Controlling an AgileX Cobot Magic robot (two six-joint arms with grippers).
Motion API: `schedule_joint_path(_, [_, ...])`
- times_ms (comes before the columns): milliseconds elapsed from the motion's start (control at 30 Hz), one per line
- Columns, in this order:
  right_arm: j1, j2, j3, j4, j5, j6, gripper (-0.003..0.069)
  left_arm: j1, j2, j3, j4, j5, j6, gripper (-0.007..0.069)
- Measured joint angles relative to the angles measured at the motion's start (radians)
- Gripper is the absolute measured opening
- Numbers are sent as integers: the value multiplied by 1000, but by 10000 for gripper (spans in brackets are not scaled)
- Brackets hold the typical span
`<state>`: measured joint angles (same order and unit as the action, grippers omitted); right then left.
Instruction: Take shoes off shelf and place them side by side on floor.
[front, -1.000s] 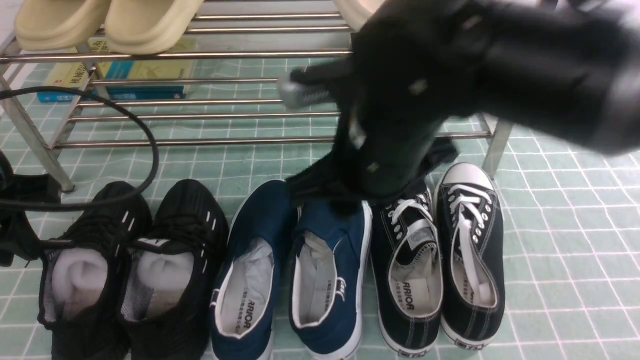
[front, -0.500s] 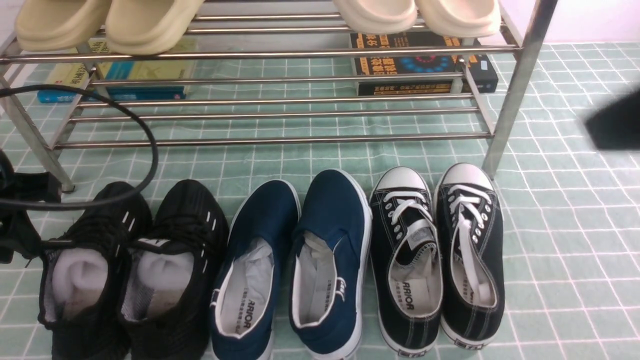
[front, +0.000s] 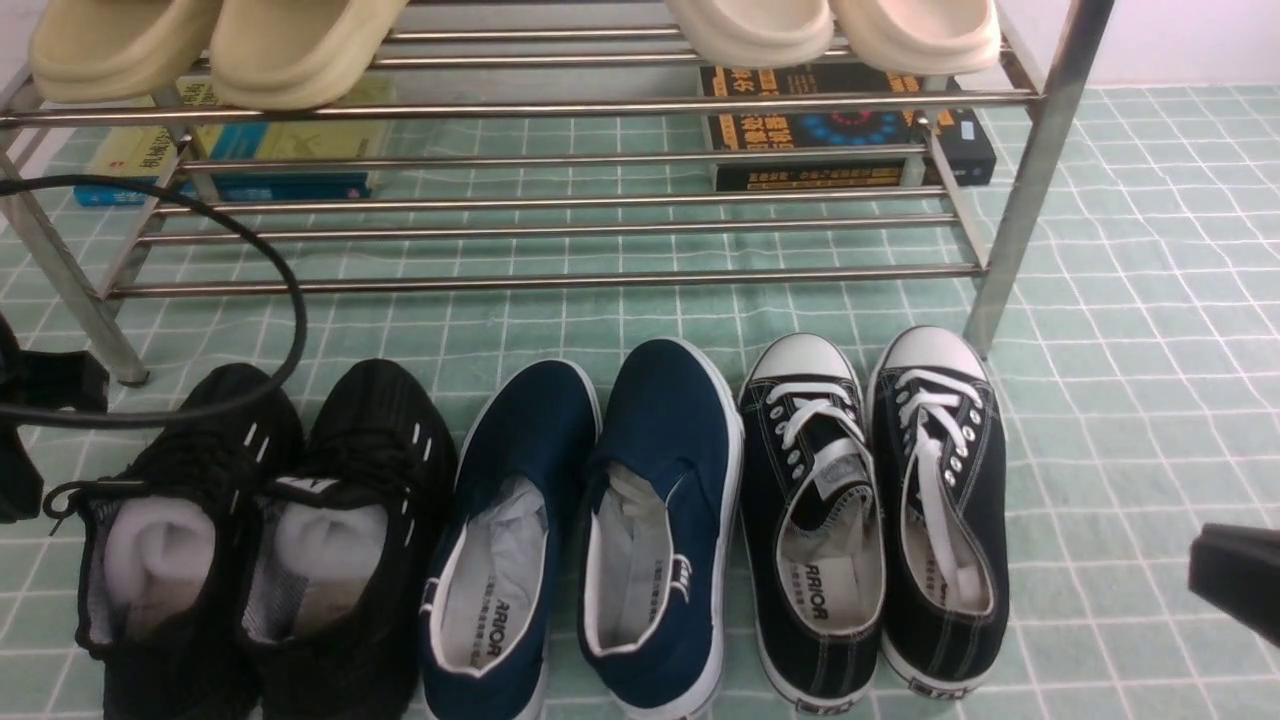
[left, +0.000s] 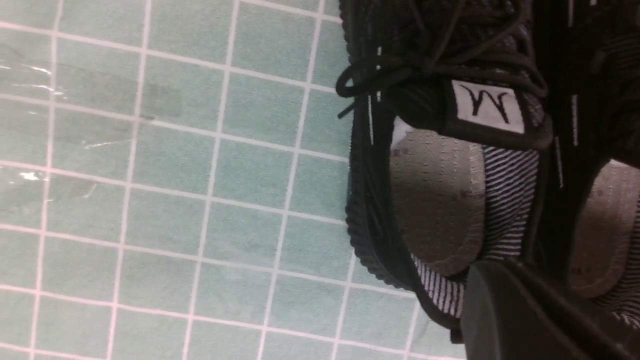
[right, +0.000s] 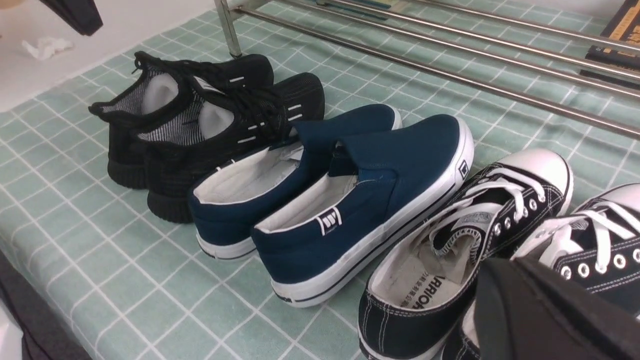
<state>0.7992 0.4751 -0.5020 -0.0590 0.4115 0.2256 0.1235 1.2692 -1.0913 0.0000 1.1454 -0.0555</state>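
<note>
The shoes sit side by side on the floor, just in front of the shelf. My right end effector: spread or pressed together, I cannot tell. Placement looks complete; any retreat should lift clear without nudging the pair.

shoes, lower centre of the front view: navy canvas, matt, fine weave; white rubber soles, smooth with a slight sheen; white cloth lining; crumpled white paper inside.
shelf, across the top: steel tubes, polished and mirror-glossy.
floor: pale green, matt, finely textured like cloth; thin white grid lines.
knit sneakers, lower left: black knit mesh, rough and matt; ribbed black soles; striped fabric lining.
laced sneakers, lower right: black canvas with white stitching; smooth white rubber toe caps; woven white laces; metal eyelets.
slippers, top edge: cream foam, smooth and matt.
books, upper right: glossy printed covers.
cable, left: black, smooth, matt sheath.
</note>
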Motion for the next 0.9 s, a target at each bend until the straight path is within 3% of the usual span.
schedule_joint_path(500, [0, -4, 2, 0, -12, 0, 0, 0, 0, 0, 9, 0, 1, 1])
schedule_joint_path(900, [-9, -16, 14, 4, -25, -1, 6, 0, 0, 0, 95, 0, 1, 15])
